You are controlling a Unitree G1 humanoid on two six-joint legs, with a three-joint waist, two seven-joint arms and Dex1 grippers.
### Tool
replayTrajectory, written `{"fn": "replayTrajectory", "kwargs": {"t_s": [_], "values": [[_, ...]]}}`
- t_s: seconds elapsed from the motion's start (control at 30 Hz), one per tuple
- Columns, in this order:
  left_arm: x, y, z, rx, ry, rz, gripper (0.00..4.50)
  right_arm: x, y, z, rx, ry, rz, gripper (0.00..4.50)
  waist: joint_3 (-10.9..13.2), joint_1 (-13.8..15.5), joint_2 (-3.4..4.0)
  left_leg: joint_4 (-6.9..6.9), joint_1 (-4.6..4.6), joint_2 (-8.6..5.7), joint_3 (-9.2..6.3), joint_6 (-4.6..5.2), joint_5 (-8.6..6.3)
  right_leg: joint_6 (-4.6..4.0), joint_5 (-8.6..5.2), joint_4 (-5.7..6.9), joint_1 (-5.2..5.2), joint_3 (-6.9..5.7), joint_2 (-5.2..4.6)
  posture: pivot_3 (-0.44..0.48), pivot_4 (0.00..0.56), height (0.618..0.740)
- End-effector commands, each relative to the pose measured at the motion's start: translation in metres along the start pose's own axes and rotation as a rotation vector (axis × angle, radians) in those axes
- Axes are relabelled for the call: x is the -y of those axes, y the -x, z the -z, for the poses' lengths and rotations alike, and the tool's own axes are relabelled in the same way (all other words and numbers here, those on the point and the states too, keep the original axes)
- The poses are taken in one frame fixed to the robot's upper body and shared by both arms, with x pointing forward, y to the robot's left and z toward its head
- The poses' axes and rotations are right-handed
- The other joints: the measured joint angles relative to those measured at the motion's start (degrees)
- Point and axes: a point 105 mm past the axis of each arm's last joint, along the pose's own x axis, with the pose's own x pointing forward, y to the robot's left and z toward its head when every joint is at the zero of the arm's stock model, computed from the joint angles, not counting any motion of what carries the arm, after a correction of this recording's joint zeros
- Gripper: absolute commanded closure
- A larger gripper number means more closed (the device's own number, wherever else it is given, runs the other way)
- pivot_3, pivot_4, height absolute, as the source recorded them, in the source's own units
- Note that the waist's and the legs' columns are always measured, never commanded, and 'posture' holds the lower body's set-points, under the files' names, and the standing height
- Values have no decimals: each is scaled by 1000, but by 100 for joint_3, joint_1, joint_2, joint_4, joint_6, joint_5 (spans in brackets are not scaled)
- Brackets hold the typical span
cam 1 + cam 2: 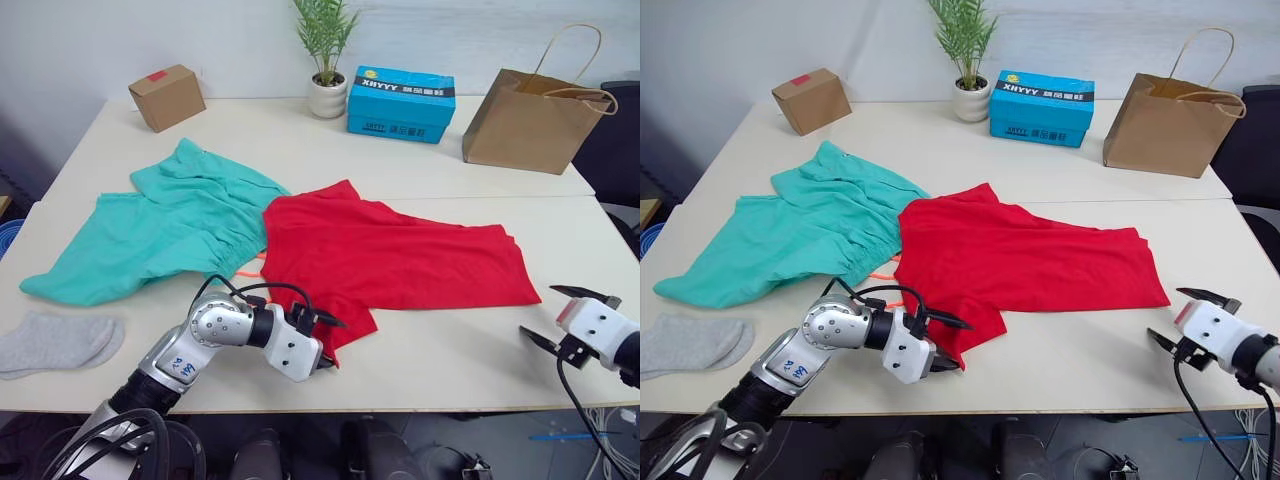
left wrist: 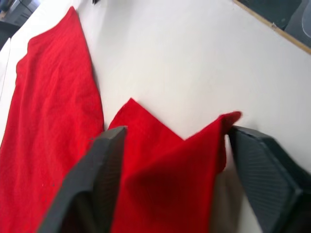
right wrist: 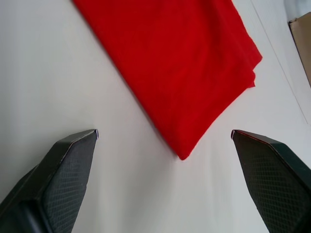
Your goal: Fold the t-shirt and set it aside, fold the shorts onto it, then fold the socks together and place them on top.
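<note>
Left tool (image 1: 325,345) at the desk's (image 1: 450,350) near edge, fingers astride a folded-up corner of the t-shirt (image 1: 400,255); no grip on the cloth yet, still closing; the wrist view has cloth between the fingers (image 2: 87,184) and cut off at the frame bottom. Right tool (image 1: 568,322) spread wide, empty, over bare desk just off the shirt's near right corner. Socks (image 1: 55,342) lie near left, partly overlapped. Shorts (image 1: 170,230) spread left of the shirt, touching it; orange drawstring (image 1: 245,270) peeks out at the seam. Far edge: cardboard box (image 1: 167,96), potted plant (image 1: 326,60), blue box (image 1: 401,103), paper bag (image 1: 530,115).
</note>
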Motion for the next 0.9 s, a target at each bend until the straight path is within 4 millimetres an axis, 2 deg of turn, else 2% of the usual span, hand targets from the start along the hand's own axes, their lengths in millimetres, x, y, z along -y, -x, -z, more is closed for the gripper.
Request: {"fn": "replayTrajectory", "kwargs": {"t_s": [0.03,0.07,0.23,0.43,0.5,0.6,0.67,0.8,0.9], "values": [[-8,-2,-3,20,11,-42,2484,4,-6,14,-50,11,-16,408,0,3,0,3,1,0,1,1,0,2,1,0,1,2,0,0,150,740],[-8,-1,-3,17,28,-43,2808,4,-10,16,-48,16,-25,619,0,6,-1,5,1,0,1,2,1,4,2,0,2,3,0,0,150,740],[-8,6,0,2,75,-70,4420,3,-25,24,-54,1,-62,2351,-2,-9,-6,11,3,0,3,4,2,6,4,0,4,7,0,0,150,740],[-25,18,2,44,218,-213,4500,8,-35,24,-33,-19,-57,4471,-3,-6,-9,18,3,-1,3,9,4,14,9,0,8,11,-4,0,150,740],[-42,32,5,77,317,-330,4500,16,-38,18,16,-121,-43,4471,-3,-2,-9,20,2,-1,2,10,4,16,10,0,8,11,-5,0,150,740],[-57,52,-1,179,451,-407,4500,25,-35,-1,125,-240,-100,4471,0,-4,-8,22,0,0,1,12,5,18,12,2,7,11,-5,0,150,740],[-64,67,-2,222,523,-448,4500,30,-27,-14,205,-314,-163,4471,2,-2,-3,13,0,0,0,11,5,17,11,2,4,10,-4,0,150,740],[-90,106,10,263,713,-642,4500,52,-4,-38,296,-576,-241,4471,9,14,9,11,-6,2,-4,9,7,16,10,2,-2,9,-3,0,150,740],[-97,120,11,326,884,-679,4500,66,11,-63,314,-686,-307,4471,9,18,9,12,-8,0,-7,11,5,16,10,1,-2,8,-6,0,150,740]]}}
